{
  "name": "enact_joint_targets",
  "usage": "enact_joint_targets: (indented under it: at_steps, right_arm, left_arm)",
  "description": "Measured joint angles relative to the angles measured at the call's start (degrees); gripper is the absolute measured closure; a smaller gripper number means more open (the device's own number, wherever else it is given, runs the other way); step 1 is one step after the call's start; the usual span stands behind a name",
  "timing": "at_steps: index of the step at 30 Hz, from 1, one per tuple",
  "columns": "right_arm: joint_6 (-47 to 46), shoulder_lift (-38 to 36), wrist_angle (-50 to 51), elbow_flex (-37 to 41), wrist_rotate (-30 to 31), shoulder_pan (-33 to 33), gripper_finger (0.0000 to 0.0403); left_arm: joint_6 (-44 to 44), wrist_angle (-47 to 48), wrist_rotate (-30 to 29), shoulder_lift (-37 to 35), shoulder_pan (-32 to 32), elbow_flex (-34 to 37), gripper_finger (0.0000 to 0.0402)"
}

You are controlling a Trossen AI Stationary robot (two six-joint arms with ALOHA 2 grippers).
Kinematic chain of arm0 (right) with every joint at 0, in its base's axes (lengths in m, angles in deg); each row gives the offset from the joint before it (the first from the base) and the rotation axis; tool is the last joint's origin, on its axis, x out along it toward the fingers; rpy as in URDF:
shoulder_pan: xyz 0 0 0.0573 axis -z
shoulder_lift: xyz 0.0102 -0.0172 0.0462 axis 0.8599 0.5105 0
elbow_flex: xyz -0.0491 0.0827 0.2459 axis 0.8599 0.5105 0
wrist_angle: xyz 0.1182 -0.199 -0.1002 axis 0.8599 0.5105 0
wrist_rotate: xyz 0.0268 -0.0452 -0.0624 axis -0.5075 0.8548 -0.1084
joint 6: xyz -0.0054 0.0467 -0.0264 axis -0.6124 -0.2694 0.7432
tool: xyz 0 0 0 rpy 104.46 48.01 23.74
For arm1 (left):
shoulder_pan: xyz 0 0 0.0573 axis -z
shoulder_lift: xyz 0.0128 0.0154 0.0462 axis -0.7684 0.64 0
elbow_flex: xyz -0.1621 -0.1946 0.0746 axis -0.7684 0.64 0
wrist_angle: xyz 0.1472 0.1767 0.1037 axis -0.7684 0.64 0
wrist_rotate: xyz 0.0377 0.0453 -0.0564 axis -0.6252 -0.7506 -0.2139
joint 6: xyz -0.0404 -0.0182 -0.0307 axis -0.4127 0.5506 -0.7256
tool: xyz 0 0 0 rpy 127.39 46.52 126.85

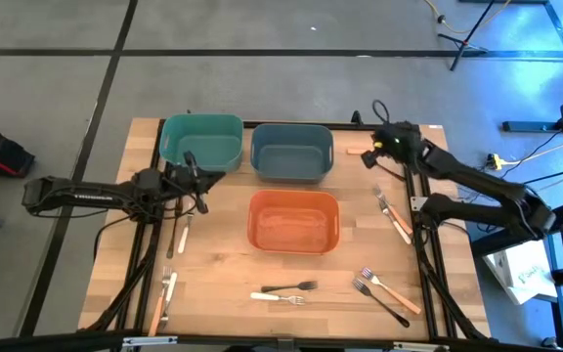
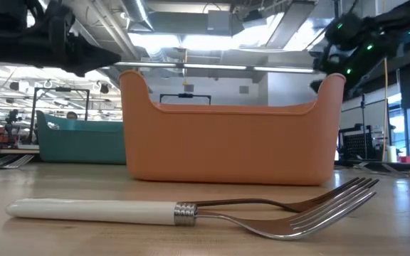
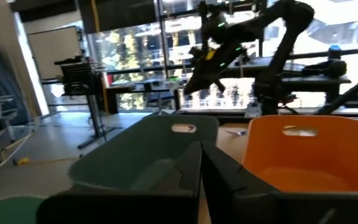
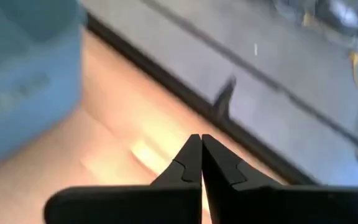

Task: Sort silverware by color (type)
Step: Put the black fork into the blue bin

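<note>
Scattered over the wooden table (image 1: 223, 293), the silverware lies flat outside all three bins. Near the front edge, a white-handled fork (image 1: 278, 297) and a dark fork (image 1: 289, 287) lie side by side, just in front of the orange bin (image 1: 293, 220); the low view shows the white-handled fork (image 2: 191, 210) close up, with the tines of the second fork crossing behind it. To the front right, an orange-handled fork (image 1: 391, 288) and a black-handled fork (image 1: 379, 300) lie close together at a slant. Farther back on the right, two more forks (image 1: 392, 213) rest beside the orange bin, and a tan-handled piece (image 1: 356, 152) lies near the back edge beside the blue-grey bin (image 1: 292, 151). On the left side, two utensils lie behind a white-handled utensil (image 1: 169, 288) and an orange-handled utensil (image 1: 156, 313) near the front corner.

Left gripper (image 1: 199, 181): held above the table just in front of the teal bin (image 1: 201, 140), fingers (image 3: 191, 171) pressed together with nothing between them.

Right gripper (image 1: 371, 156): held over the back right of the table, near the tan-handled piece, fingers (image 4: 191, 158) likewise closed together and empty.
</note>
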Motion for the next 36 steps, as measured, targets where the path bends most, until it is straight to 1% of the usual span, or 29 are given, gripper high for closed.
enact_joint_targets:
  at_steps: [2, 5, 7, 9, 11, 14, 18, 23, 26, 30, 36]
  right_arm:
    - [0.0, 3.5, 5.4, -2.4, -1.1, 1.7, 0.0402]
    - [0.0, 8.5, 16.9, -6.7, -1.7, 4.2, 0.0402]
    - [-0.6, 11.5, 22.3, -8.9, 0.0, 5.2, 0.0402]
    - [-1.9, 14.1, 24.4, -9.8, 1.2, 6.0, 0.0402]
    - [-2.8, 15.8, 24.7, -9.9, 0.1, 6.8, 0.0402]
    - [-2.8, 18.2, 25.5, -9.9, -3.3, 7.2, 0.0398]
    - [-2.5, 20.9, 25.7, -9.9, -5.8, 7.2, 0.0365]
    - [-2.2, 23.7, 24.1, -9.9, -4.5, 7.2, 0.0308]
    - [-1.4, 25.8, 23.2, -9.9, -2.9, 7.2, 0.0285]
    - [-0.9, 29.1, 21.8, -9.9, -3.7, 7.2, 0.0277]
    - [0.9, 33.0, 20.7, -9.9, -3.4, 7.2, 0.0288]
  left_arm:
    - [0.0, -0.8, 1.2, 0.5, 0.0, 0.0, 0.0395]
    - [-1.7, -2.6, 2.3, 0.5, 0.0, 0.0, 0.0395]
    - [-3.3, -3.5, 3.1, 0.5, 0.0, 0.0, 0.0395]
    - [-4.4, -4.0, 4.0, 0.4, 0.0, 0.0, 0.0395]
    - [-5.7, -4.3, 5.0, 0.4, 0.0, 0.0, 0.0395]
    - [-8.6, -3.7, 7.5, 0.4, 0.1, 0.0, 0.0395]
    - [-10.3, -3.7, 9.7, 0.4, 1.0, 0.0, 0.0395]
    - [-10.2, -3.7, 9.8, 0.5, 2.5, 0.0, 0.0395]
    - [-10.1, -4.0, 9.6, 0.5, 2.5, 0.0, 0.0395]
    - [-10.1, -4.2, 9.6, 0.5, 2.5, 0.0, 0.0395]
    - [-10.1, -4.2, 9.5, 0.4, 2.5, 0.0, 0.0395]
